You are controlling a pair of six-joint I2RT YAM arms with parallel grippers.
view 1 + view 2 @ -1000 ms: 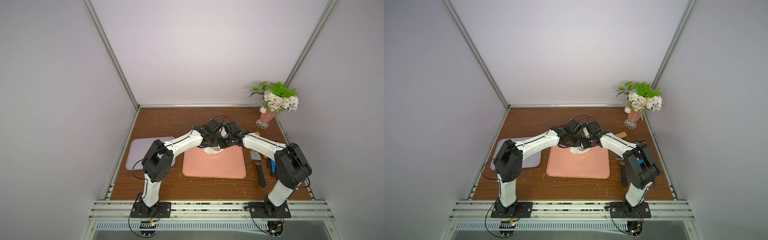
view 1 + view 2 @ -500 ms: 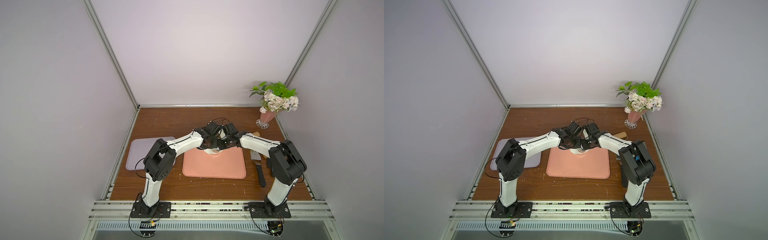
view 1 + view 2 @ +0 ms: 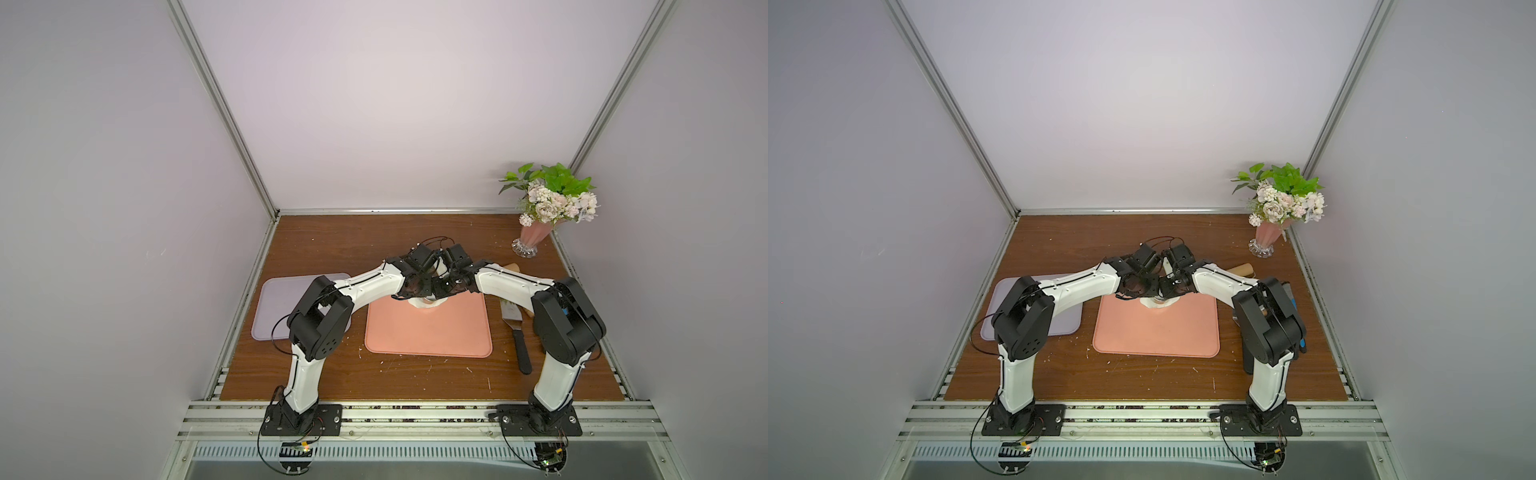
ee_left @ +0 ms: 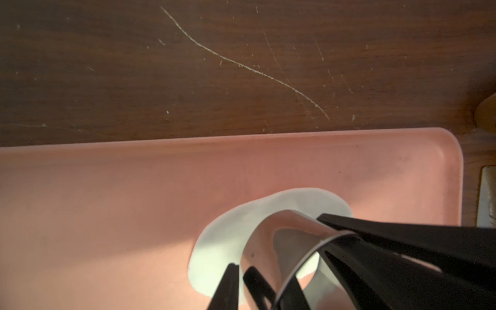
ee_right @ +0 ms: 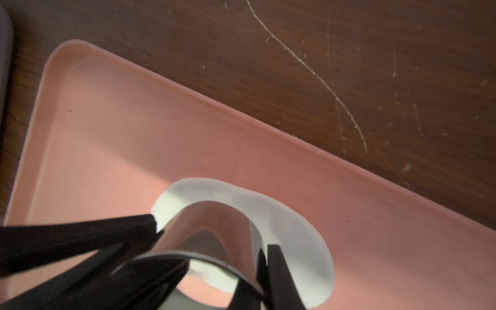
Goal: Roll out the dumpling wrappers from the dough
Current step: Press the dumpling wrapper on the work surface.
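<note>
Dough (image 4: 308, 204): thin white sheet, lying flat on the pink mat (image 3: 428, 340), close to the mat's far edge and about midway along it. In both top views it is showing only as a small pale patch under the two wrists.
Steel ring cutter (image 5: 212, 214): standing upright on the sheet, rim up. Inside it, white dough with a ragged edge and some bare mat are showing.
Right gripper (image 5: 261, 255): reaching in from the right, pinching the cutter's wall tight, one finger outside and one inside.
Left gripper (image 4: 241, 271): reaching in from the left, jaws standing slightly apart at the opposite wall, a slim gap showing beside the outer finger.
Wooden table (image 3: 353, 245): carrying everything, scratched and flecked with white.
Lilac tray (image 3: 274, 307): lying left of the mat, partly under the left arm.
Black-handled scraper (image 3: 523, 353): lying just right of the mat.
Tan roller (image 3: 1241, 269): lying beyond the right arm.
Flower vase (image 3: 534, 239): standing in the far right corner.
</note>
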